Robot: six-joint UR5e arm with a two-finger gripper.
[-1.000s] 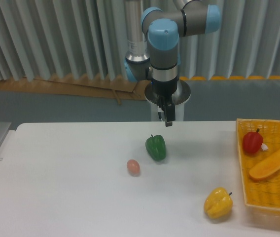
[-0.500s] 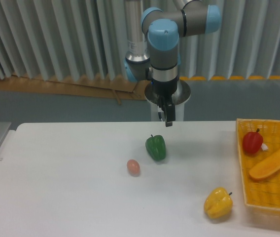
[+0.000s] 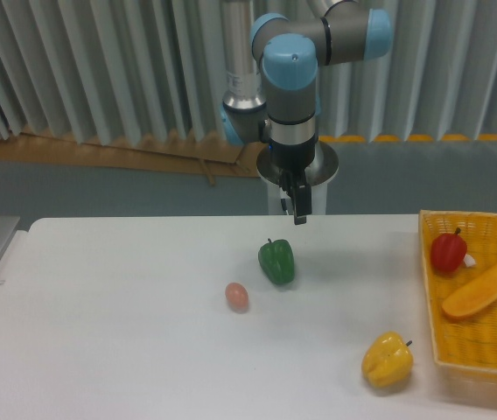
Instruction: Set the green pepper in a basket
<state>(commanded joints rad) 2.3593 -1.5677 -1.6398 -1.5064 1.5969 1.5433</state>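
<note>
While the end effector (image 3: 298, 213) hangs above the table (image 3: 126, 350), we cannot tell how far its gripper is open; we note the green pepper (image 3: 276, 261) lying below it, well left of the basket (image 3: 485, 363).

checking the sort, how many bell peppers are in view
3: glossy dark-green bell pepper mid-table, yellow bell pepper on the table beside the yellow basket, red pepper inside it.
</note>
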